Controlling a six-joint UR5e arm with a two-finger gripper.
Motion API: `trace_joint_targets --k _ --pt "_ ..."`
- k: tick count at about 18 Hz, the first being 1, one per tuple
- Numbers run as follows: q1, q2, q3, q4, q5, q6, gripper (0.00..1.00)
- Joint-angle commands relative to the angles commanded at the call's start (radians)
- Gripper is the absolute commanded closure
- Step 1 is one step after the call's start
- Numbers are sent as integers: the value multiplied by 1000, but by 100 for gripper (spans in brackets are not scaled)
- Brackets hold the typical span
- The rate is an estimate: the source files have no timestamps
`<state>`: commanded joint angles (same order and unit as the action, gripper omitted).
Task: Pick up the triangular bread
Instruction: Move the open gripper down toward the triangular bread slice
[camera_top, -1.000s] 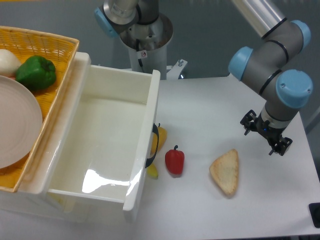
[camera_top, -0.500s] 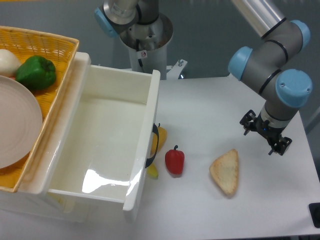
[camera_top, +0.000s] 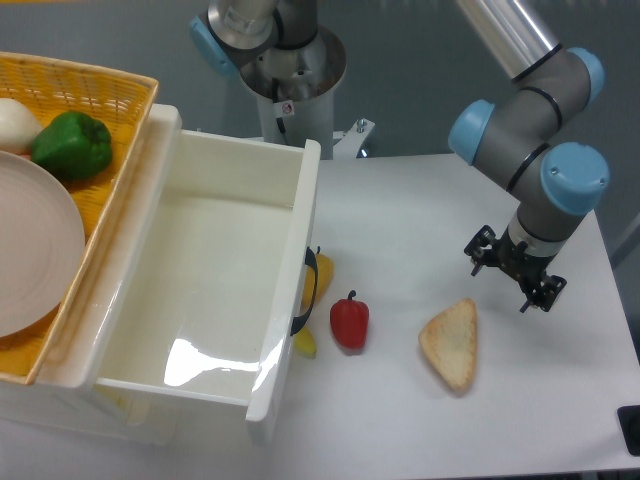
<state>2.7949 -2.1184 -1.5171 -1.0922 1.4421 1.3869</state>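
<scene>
White table under a grey wall, with a white bin on its left part and a yellow basket beyond that, holding a green pepper and a plate. Triangular bread flat on the bare table, apart from everything — small red pepper at its 9 o'clock, gripper at its 1 o'clock, near but not touching. Jaws spread, holding nothing — yellow item tucked against the bin's wall
</scene>
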Motion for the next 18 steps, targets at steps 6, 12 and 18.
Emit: trace_joint_targets --k 6,12,18 --pt "-3 -21 -25 0 -11 -72 0" --pt "-18 -38 -34 2 -11 -71 0" --pt "-37 -58 -20 20 -11 -72 19"
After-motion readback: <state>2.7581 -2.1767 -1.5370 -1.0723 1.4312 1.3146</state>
